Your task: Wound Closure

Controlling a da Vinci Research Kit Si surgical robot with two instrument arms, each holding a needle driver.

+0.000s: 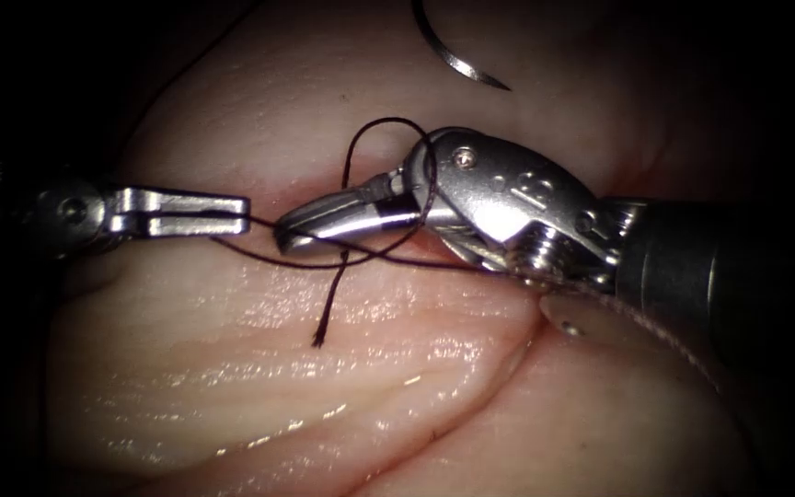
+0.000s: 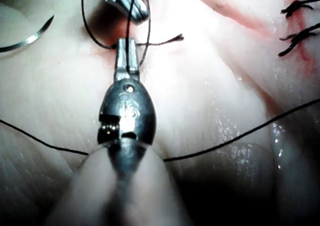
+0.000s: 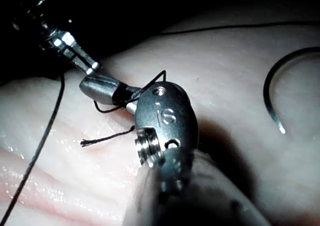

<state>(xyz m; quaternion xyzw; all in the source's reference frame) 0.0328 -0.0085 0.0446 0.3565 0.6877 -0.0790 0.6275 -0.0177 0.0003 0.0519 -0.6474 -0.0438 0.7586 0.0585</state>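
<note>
1. The curved steel needle [image 1: 457, 55] lies free on the pale pork-belly tissue [image 1: 259, 368], at the far side of the scene and well apart from both tools. It is not in the tissue, and neither tool holds it.

2. The dark braided thread [image 1: 388, 129] makes a loop around the jaws of your right arm's tool [image 1: 301, 230], which comes in from the right and lies over the reddish cut [image 1: 324, 179]. A short frayed tail of thread [image 1: 324, 322] hangs on the near side of that tool, loose on the tissue.

3. Your left arm's tool [image 1: 232, 213] comes in from the left with its slim jaws closed on the thread strand that runs right towards the other tool.

4. Your right tool's jaws look narrow, nearly together. Whether they pinch the thread at the tip or merely carry the loop, you cannot tell, though the tips are in plain view.

5. In my judgement this is knot work, so keep the loop seated on the right jaws and the left strand gently taut, not dragging across the cut.

6. Finished dark stitches [image 2: 300, 20] sit further along the cut, in the left wrist view.
</note>
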